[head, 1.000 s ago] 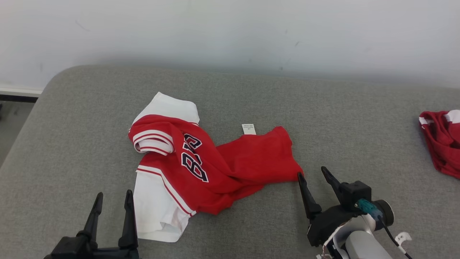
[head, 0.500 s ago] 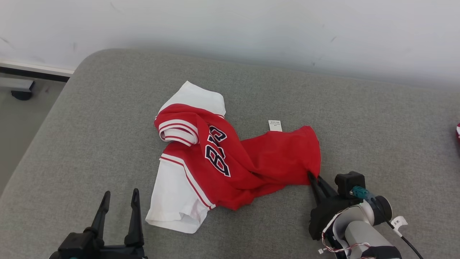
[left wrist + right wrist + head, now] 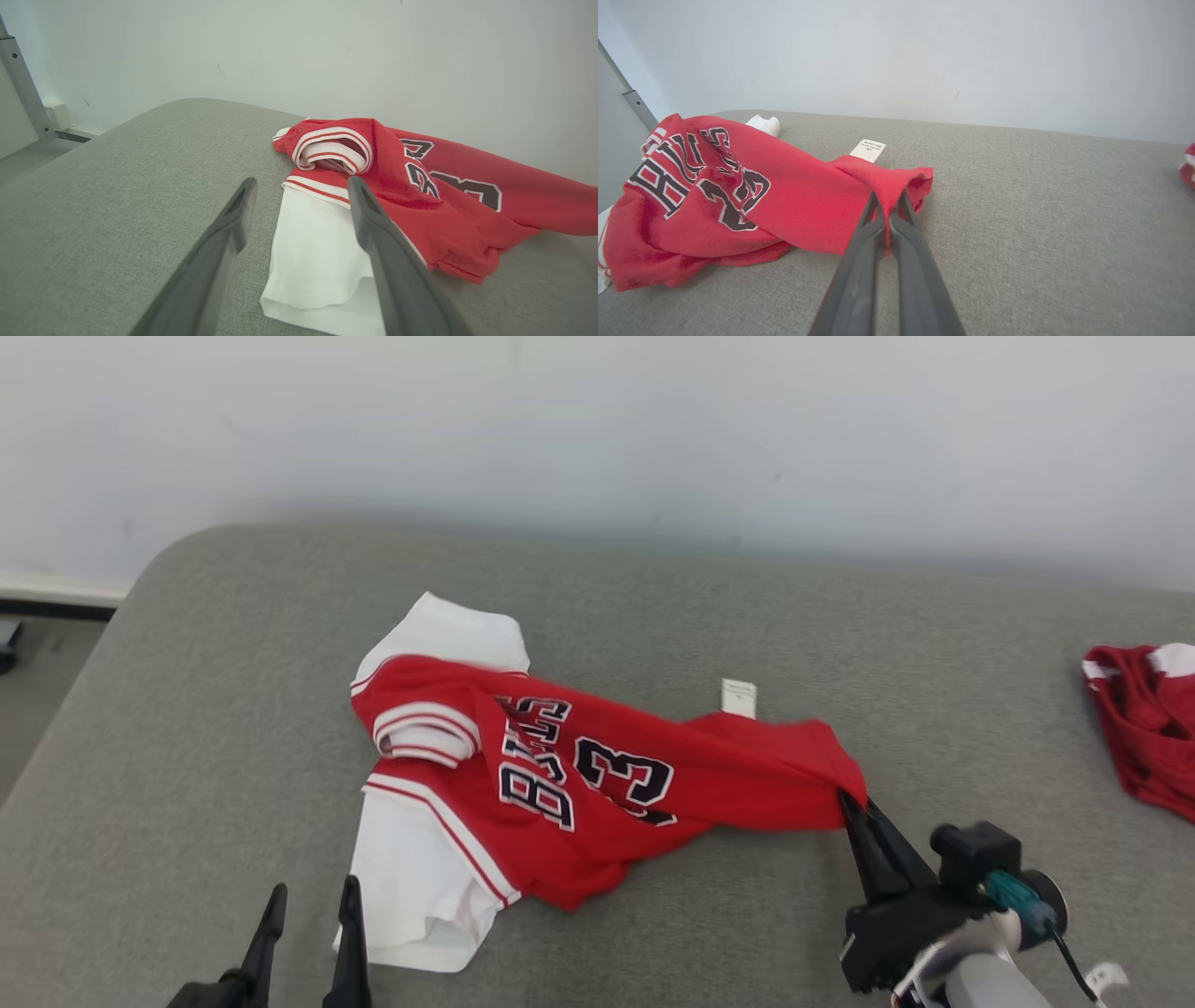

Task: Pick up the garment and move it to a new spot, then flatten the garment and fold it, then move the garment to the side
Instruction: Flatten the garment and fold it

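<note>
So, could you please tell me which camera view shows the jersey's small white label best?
The right wrist view: the label lies close at the edge of the jersey, print lines visible. The head view shows a tiny white tag; the left wrist view faces the sleeve end.

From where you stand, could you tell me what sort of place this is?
Probably an indoor garment-folding workspace: a grey padded surface against a bare white wall, with a red jersey and a second red garment on it.

Soft, matt red-and-white cloth garment (image 3: 597,784) lies on a coarse grey woven fabric surface (image 3: 653,607).
</note>
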### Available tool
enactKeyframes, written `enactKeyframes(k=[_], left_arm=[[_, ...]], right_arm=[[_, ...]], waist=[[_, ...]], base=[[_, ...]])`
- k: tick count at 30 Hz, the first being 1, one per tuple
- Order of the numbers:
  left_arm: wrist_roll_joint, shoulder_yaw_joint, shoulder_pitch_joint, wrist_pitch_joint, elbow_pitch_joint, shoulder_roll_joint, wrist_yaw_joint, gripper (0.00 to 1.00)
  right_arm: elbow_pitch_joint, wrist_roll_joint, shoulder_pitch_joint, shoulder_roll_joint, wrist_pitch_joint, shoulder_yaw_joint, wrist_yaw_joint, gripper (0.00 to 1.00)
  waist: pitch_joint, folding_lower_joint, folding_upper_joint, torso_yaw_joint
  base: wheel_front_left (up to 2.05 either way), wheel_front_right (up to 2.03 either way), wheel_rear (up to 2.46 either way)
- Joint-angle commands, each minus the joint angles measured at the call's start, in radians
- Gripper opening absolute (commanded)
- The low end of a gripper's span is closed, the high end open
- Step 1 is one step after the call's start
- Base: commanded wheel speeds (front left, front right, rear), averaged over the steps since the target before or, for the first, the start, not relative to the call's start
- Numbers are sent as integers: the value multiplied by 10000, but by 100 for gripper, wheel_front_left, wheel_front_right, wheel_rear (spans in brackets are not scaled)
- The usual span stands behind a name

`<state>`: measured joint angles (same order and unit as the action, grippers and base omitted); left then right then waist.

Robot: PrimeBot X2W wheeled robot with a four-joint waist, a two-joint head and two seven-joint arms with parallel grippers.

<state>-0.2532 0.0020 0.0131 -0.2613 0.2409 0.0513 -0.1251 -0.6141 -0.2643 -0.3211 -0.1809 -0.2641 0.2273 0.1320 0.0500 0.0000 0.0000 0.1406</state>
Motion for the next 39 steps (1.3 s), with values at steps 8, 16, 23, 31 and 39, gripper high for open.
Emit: enactKeyframes(k=[8, 16, 23, 31, 39], left_arm=[[-208, -1, -427, -34, -111, -12, 12, 100], [-286, -75, -352, -34, -186, -14, 77, 100], [-344, -280, -70, -34, -37, -13, 84, 100], [-424, -649, 333, -34, 148, -12, 75, 100], [-679, -1179, 722, -35, 338, -15, 109, 100]], right_arm=[[2626, -504, 1701, -460, 565, -463, -24, 0], [6085, -505, 3019, -565, 2288, -1655, -24, 0], [5994, -151, 2123, -790, 2643, -1629, -24, 0], [2590, 451, -1452, -896, 2221, -787, -23, 0], [-1891, 927, -4285, -742, 1495, -330, -24, 28]], waist=[[-348, 0, 0, -931], [-122, 0, 0, -1057], [41, 0, 0, -705], [279, 0, 0, 144], [624, 0, 0, 899]], base=[[0, 0, 0], [0, 0, 0], [0, 0, 0], [0, 0, 0], [0, 0, 0]])
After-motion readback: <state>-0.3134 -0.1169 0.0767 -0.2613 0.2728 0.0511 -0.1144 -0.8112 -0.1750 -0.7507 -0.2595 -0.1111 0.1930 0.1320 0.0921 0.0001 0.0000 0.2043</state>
